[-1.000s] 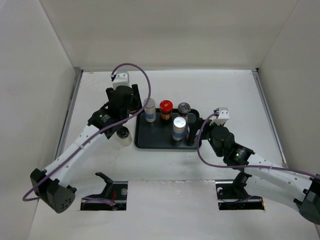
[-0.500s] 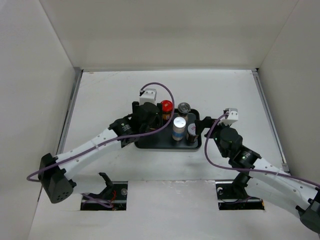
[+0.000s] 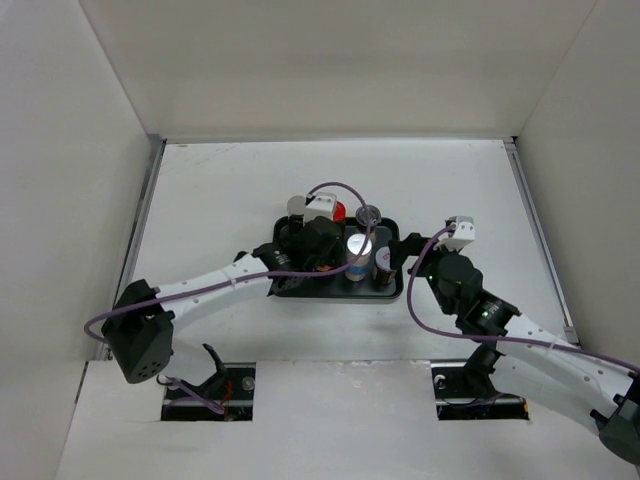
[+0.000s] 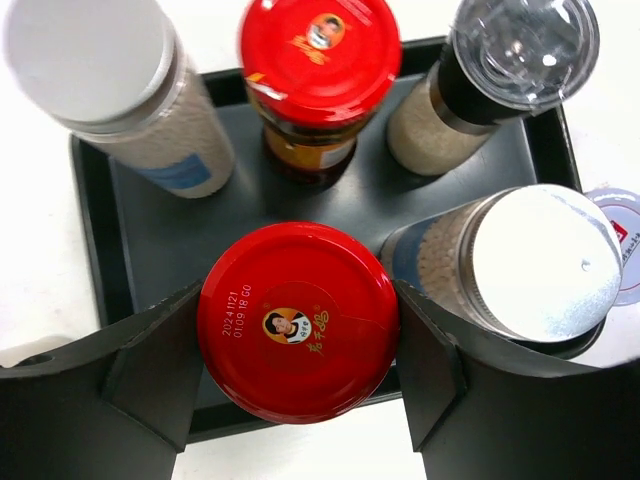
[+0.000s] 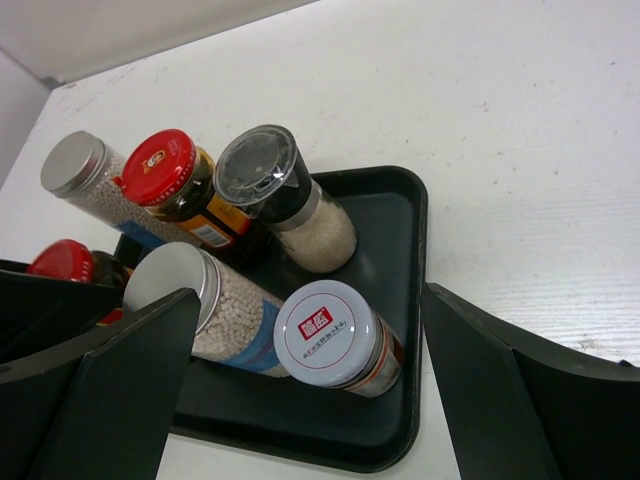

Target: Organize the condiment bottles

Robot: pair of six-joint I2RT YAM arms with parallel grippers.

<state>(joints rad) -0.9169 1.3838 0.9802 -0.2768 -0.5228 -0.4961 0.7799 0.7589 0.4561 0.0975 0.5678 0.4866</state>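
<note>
Condiment bottles point(image 3: 358, 250) stand gathered on the black tray point(image 4: 95, 240). One of them, a red-lidded jar point(image 4: 297, 320), is pinched between the two fingers of the left hand point(image 4: 297, 348) over the tray's near-left part; whether its base touches the tray cannot be told. Its lid carries a small portrait logo and the stamp "2024 1121 / 0109 18 G0". Just right of it, close to the hand's right finger, stands a silver-lidded shaker point(image 4: 535, 265) with a white-blue label. Behind these, in a row, stand a grey-lidded shaker point(image 4: 90, 55), a second red jar point(image 4: 320, 50) with the same portrait logo, and a clear-topped grinder point(image 4: 522, 45). At the tray's near-right corner stands a white-lidded jar point(image 5: 325, 332), its lid bearing a red square with white characters too small to read. The right hand point(image 5: 310, 395) hangs spread wide and empty at the tray's right rim, over the tabletop point(image 5: 520, 120). A second ago the left hand was off the tray's left side, and half a second ago at its far-left corner; it has since come toward the middle. The right hand, a second ago close upon the white-lidded jar, has backed off only a little.
</note>
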